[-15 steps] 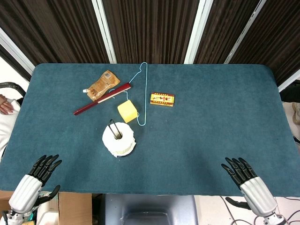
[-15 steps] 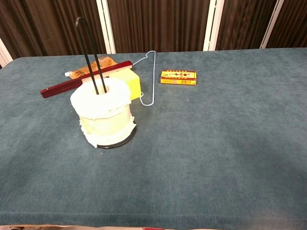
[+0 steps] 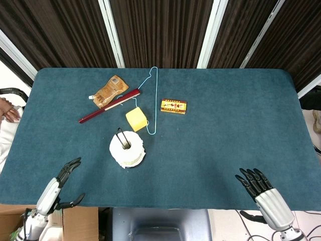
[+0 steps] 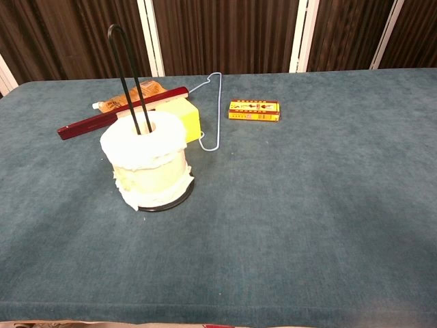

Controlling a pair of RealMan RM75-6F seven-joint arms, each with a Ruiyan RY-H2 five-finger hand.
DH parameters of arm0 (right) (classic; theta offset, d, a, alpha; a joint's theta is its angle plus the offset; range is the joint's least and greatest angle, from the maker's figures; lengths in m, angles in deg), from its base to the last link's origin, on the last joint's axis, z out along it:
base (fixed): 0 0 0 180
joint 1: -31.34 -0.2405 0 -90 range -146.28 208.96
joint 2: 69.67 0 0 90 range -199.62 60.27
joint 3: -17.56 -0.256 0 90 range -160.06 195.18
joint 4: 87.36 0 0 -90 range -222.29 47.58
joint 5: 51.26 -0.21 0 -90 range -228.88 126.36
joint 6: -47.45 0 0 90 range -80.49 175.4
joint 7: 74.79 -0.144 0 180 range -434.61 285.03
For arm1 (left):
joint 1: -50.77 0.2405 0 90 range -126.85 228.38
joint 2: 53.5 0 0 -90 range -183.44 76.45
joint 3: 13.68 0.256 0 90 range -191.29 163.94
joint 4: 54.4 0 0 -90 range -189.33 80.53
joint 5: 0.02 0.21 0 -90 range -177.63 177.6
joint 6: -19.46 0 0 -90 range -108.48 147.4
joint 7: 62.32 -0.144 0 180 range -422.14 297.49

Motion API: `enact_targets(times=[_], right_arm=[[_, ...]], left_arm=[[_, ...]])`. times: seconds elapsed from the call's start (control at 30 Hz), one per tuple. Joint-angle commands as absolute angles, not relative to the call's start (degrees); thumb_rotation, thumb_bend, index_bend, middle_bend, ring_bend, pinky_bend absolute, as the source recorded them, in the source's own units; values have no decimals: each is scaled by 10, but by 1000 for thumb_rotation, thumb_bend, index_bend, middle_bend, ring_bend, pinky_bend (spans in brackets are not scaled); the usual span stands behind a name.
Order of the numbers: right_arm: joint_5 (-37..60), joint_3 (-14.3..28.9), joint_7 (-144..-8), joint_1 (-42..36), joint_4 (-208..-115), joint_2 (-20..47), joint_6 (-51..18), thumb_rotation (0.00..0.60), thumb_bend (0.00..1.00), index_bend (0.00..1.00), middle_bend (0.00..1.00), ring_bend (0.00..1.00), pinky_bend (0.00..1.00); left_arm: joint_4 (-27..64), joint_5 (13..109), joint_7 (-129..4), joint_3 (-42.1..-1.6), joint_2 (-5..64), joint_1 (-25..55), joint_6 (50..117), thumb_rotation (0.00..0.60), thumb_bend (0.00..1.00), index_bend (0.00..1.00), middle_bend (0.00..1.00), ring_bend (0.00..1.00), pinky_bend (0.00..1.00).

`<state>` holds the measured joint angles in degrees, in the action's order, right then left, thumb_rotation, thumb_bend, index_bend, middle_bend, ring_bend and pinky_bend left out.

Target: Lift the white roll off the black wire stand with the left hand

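Observation:
The white roll (image 3: pixel 128 149) (image 4: pixel 145 160) sits threaded on the black wire stand (image 4: pixel 130 76), whose tall loop rises through its core; the stand (image 3: pixel 122 137) shows only as a short black loop from above. My left hand (image 3: pixel 59 185) is at the table's front left edge, well to the lower left of the roll, turned edge-on with fingers and thumb spread, holding nothing. My right hand (image 3: pixel 262 190) hovers at the front right edge, fingers apart, empty. Neither hand appears in the chest view.
Behind the roll lie a yellow block (image 3: pixel 136 119), a dark red stick (image 3: pixel 109 106), a brown pouch (image 3: pixel 110 90), a light blue wire hanger (image 3: pixel 153 98) and a small orange box (image 3: pixel 173 106). A teal cloth (image 3: pixel 225 135) covers the table.
My left hand has moved right and forward over the table edge and rotated edge-on, thumb spread out. The right hand shifted very slightly. The roll and stand are unmoved.

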<state>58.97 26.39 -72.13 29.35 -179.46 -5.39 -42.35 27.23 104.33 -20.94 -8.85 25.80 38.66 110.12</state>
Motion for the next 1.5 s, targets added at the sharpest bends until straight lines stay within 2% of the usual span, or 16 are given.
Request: enact_targets(times=[0.03,0.17,0.37,0.6,0.7,0.8,0.87,0.9,0.93,1.0,1.07,1.13,1.23,1.5], right_arm=[[588,264,-723,291,-1797,-57,-421,600,61,0,0,0,0],[586,264,-733,290,-1794,-63,-423,600,61,0,0,0,0],[581,263,-742,289,-1794,-68,-424,600,61,0,0,0,0],[579,261,-756,290,-1792,-72,-433,600,61,0,0,0,0],[586,260,-765,293,-1786,-70,-448,600,61,0,0,0,0],[585,258,-776,296,-1781,-69,-459,600,60,0,0,0,0],[585,258,-778,296,-1780,-68,-460,600,60,0,0,0,0],[585,258,-778,296,-1779,-68,-459,600,61,0,0,0,0],[586,258,-778,296,-1779,-68,-458,600,61,0,0,0,0],[586,259,-776,296,-1780,-69,-457,600,61,0,0,0,0],[586,259,-776,296,-1780,-69,-458,600,61,0,0,0,0],[585,258,-776,296,-1781,-69,-458,600,61,0,0,0,0],[585,259,-776,296,-1781,-70,-457,600,60,0,0,0,0],[586,260,-777,298,-1781,-72,-459,600,61,0,0,0,0]], left_arm=[[291,947,-261,-156,340,327,1004,600,349,0,0,0,0],[287,884,-311,-192,379,296,940,600,346,0,0,0,0],[267,824,-339,-214,424,264,870,600,337,0,0,0,0],[247,785,-392,-239,458,242,847,600,334,0,0,0,7],[237,752,-396,-254,470,239,835,600,334,0,0,0,54],[234,728,-394,-262,474,238,822,600,330,6,3,10,166],[246,713,-378,-267,470,238,806,600,329,101,94,86,236],[260,698,-362,-272,464,239,791,600,332,200,193,150,275],[269,688,-352,-278,460,237,780,600,342,405,409,282,340],[282,676,-340,-286,453,235,768,600,390,628,650,441,423],[293,682,-340,-289,452,239,782,600,513,728,758,542,499],[303,687,-351,-293,453,243,803,600,629,795,814,591,551],[321,701,-386,-301,458,247,848,600,720,836,841,630,608],[427,721,-447,-344,426,249,919,600,741,844,839,632,612]])
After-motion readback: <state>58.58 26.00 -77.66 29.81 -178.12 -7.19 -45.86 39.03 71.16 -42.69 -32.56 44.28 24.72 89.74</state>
